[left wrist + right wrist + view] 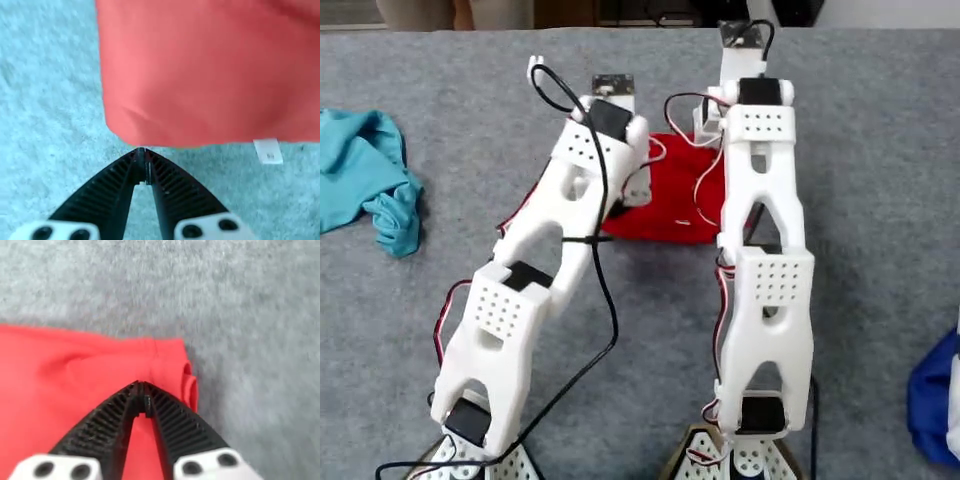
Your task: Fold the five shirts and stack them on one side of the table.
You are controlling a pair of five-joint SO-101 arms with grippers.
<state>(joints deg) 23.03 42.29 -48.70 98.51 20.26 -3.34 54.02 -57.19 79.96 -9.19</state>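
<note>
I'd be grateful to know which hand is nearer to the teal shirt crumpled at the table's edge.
Left. The left hand is at the red shirt's edge on the teal shirt's side; the right hand is over the red shirt, farther away.

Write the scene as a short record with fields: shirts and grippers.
red shirt: middle of the table, beneath both arms
teal shirt: crumpled, at one side edge
blue shirt: at the opposite side edge
left gripper: shut, tips by the red shirt's edge
right gripper: shut, above the red shirt's corner
</note>
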